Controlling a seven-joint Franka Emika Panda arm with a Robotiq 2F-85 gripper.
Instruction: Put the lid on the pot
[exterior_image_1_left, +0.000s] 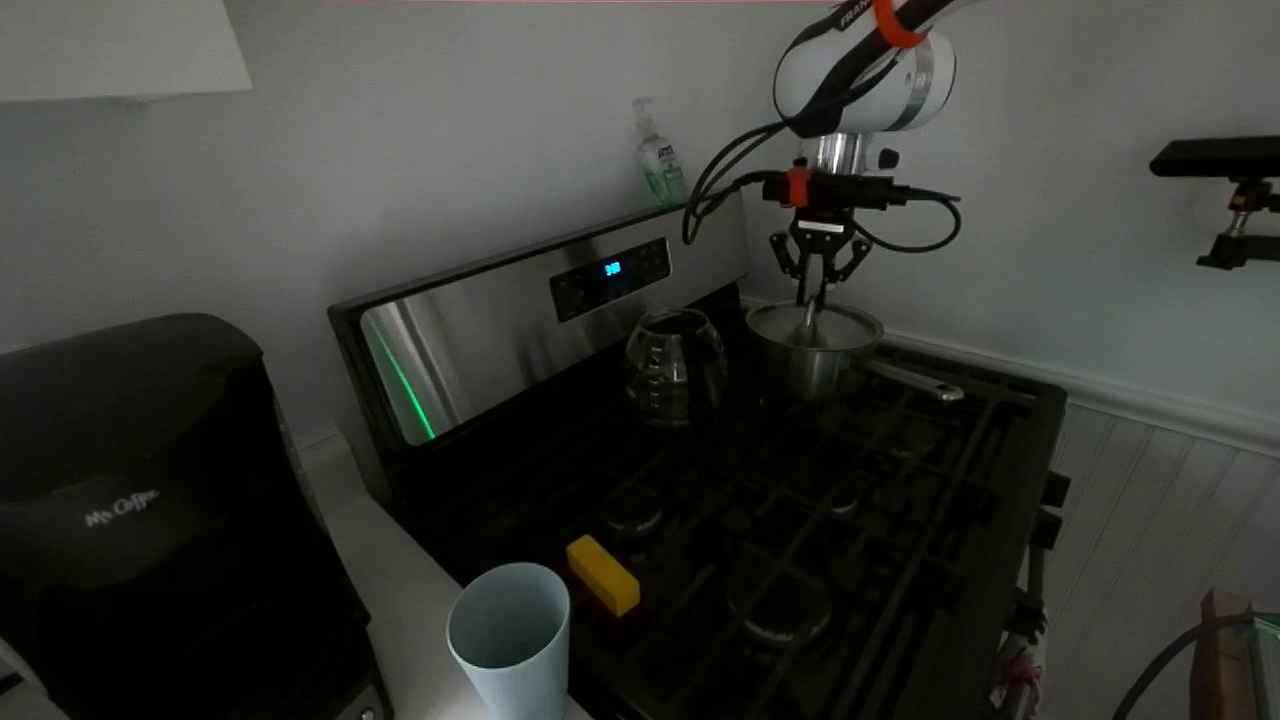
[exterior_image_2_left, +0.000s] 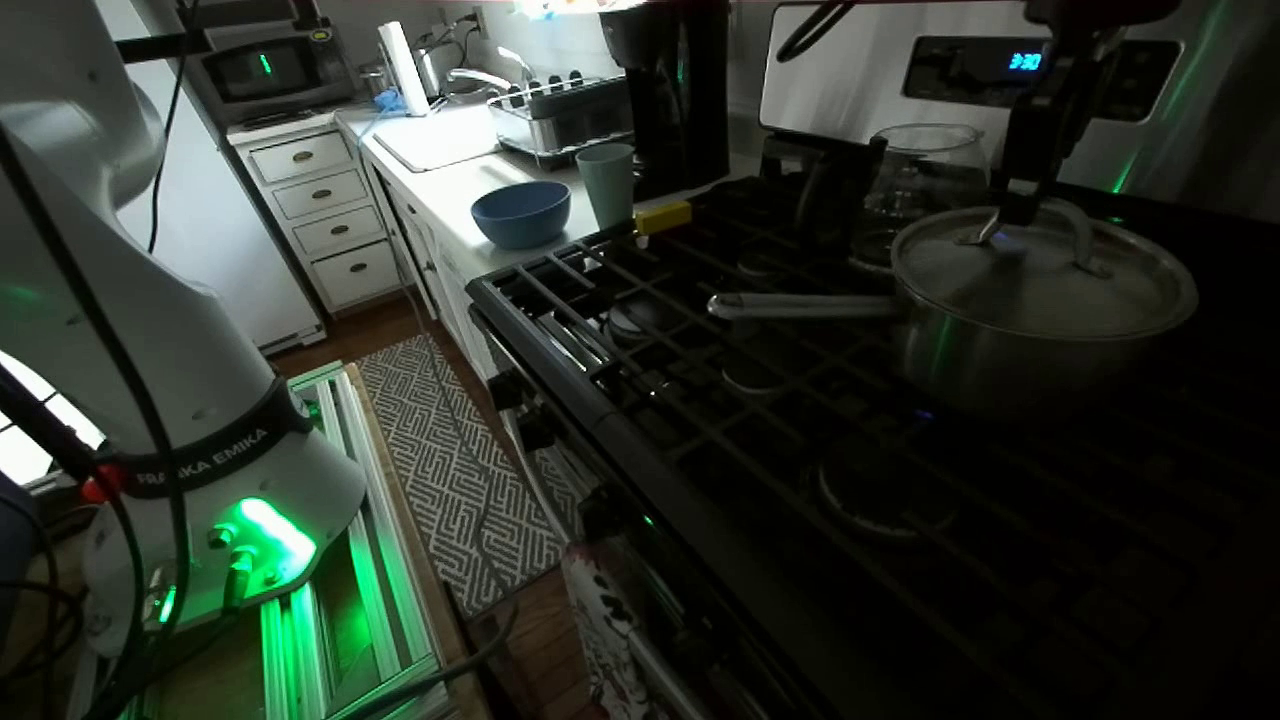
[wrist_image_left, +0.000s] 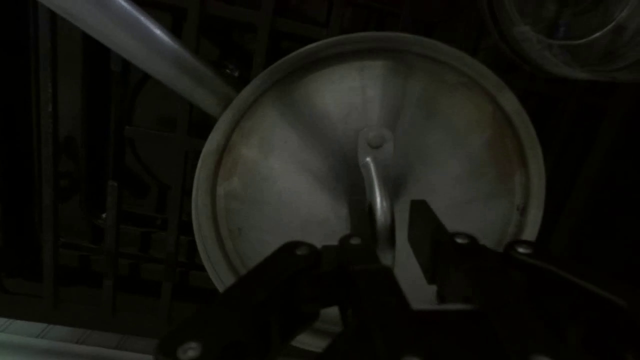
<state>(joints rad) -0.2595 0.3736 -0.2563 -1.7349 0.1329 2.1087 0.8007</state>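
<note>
While noting a pale-blue cup (exterior_image_1_left: 520, 680) just outside the left edge of the cooktop (exterior_image_1_left: 740, 500), spotted a yellow block (exterior_image_1_left: 603, 575) just inside, then a glass carafe (exterior_image_1_left: 655, 382) along the back edge. Near the back right corner, saw the lid (exterior_image_2_left: 1045, 275) resting on the pot (exterior_image_1_left: 812, 372). Found the gripper (wrist_image_left: 390, 212) partly spread astride the lid's handle (wrist_image_left: 380, 200), clasping nothing.

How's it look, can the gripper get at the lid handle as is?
Likely yes: in the wrist view the open gripper has the lid handle between its fingers, with nothing visible in the way.
</note>
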